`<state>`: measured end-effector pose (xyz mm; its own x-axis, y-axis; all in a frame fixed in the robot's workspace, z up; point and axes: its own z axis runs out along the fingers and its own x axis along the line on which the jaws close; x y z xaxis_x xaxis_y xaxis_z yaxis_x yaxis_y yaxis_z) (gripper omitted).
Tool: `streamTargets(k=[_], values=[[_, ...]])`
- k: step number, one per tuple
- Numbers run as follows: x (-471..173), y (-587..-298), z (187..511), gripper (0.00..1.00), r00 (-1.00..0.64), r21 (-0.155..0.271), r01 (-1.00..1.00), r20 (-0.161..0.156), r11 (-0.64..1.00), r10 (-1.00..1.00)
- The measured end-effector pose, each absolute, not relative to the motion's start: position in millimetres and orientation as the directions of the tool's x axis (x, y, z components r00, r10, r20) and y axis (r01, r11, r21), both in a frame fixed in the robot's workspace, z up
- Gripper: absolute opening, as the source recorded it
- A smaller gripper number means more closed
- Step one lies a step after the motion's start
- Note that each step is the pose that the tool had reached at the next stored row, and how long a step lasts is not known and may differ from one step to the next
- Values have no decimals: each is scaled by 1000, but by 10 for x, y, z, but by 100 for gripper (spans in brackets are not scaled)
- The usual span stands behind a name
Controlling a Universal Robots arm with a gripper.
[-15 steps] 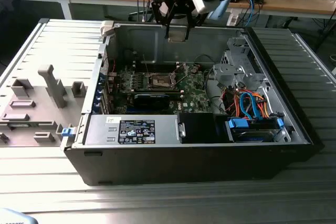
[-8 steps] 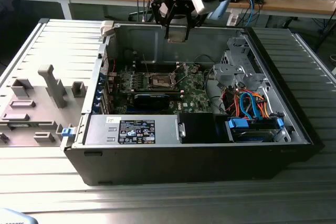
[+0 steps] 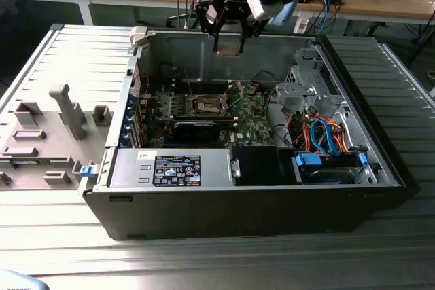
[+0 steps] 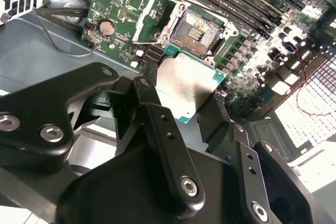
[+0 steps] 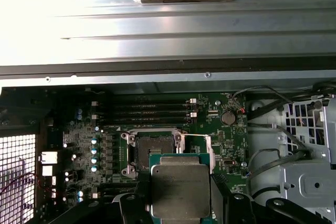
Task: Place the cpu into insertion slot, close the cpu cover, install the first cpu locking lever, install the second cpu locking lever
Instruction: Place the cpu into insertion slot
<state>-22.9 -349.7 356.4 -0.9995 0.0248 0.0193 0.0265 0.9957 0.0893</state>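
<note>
My gripper (image 3: 230,40) hangs above the open computer case, shut on the cpu (image 3: 230,44), a flat square chip with a dull silver top. Both wrist views show the cpu (image 4: 184,82) (image 5: 180,187) held flat between the black fingers (image 4: 157,119), over the motherboard and just short of the insertion slot (image 4: 197,32) (image 5: 155,148). The slot (image 3: 207,105) lies bare, its contact field showing. The cpu cover (image 4: 149,19) is a silvery frame swung open beside the slot. Thin lever rods (image 3: 190,89) stand up near the slot.
Memory slots (image 5: 149,111) run beside the socket, and a long black card (image 3: 196,127) lies in front of it. A labelled power supply (image 3: 177,168), a drive cage (image 3: 309,86) and orange and blue cables (image 3: 323,134) crowd the case. A grey fixture plate (image 3: 47,127) lies at the exterior view's left.
</note>
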Motion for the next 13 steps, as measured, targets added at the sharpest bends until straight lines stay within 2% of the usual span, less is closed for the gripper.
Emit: streamTargets(k=[13], values=[[-231, -3497, 3525, 54, -1000, 89, 26, 19, 996, 25]])
